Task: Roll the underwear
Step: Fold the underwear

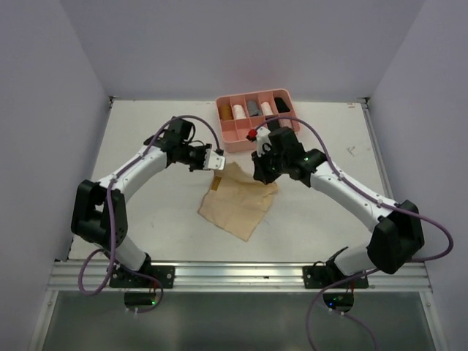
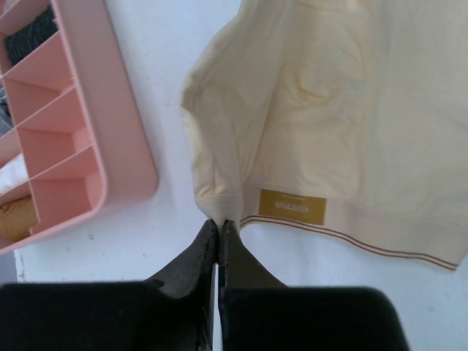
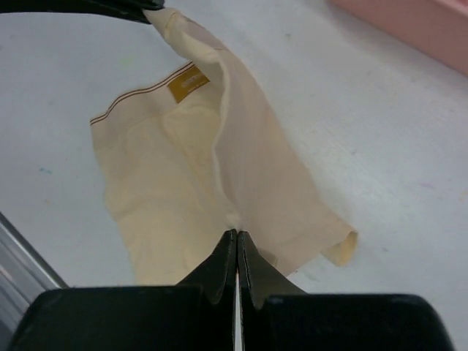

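Both claws pinch the tan underwear (image 1: 238, 201) along its far edge.
Left gripper (image 2: 220, 223) closed on the waistband corner; garment spread on the table toward the arm bases, held edge running left-right; right gripper (image 3: 236, 234) clamped on a fold at the right corner, near the tray (image 1: 238, 146).

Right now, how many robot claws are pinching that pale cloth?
2. The left gripper pinches the pale tan underwear at its waistband corner beside the label; the right gripper pinches a fold away from the waistband.
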Motion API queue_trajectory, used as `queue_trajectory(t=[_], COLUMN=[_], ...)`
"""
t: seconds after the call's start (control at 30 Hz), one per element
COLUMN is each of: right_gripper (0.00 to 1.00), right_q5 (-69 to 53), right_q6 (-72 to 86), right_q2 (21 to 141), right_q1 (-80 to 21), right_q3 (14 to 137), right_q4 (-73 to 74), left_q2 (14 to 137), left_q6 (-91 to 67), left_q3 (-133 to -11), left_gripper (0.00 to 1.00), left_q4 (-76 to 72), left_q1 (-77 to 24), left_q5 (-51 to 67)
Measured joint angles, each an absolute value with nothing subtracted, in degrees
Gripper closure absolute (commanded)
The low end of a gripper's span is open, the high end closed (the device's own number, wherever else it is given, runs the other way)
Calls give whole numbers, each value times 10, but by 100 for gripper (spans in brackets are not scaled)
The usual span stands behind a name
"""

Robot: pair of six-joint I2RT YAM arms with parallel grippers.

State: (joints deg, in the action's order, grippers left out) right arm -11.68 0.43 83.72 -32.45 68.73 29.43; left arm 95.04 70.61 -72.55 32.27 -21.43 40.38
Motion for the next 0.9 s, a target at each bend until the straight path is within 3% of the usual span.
queue_trajectory(t=[0.27,0.33,0.4,0.47,0.67,0.77,0.9], right_gripper=[100,100,87,77,75,82,90], right_q5=[-116,-116,-117,-121,-98,-64,-30], right_q6=[63,72,80,86,131,172,222], right_q2=[799,799,799,798,714,671,721], right_q1=[-451,-471,-493,-508,-514,-514,-513], right_q3=[567,544,526,519,491,487,490], right_q4=[287,287,290,300,304,298,287], left_q2=[843,833,816,794,705,689,708], left_q6=[818,858,900,927,921,851,693], left_q3=[-537,-504,-469,-441,-435,-456,-475], left_gripper=[100,70,57,53,51,57,66], left_q4=[398,426,457,491,542,524,436], left_q1=[-213,-213,-213,-213,-211,-211,-216], left_q5=[421,423,424,423,425,437,444])
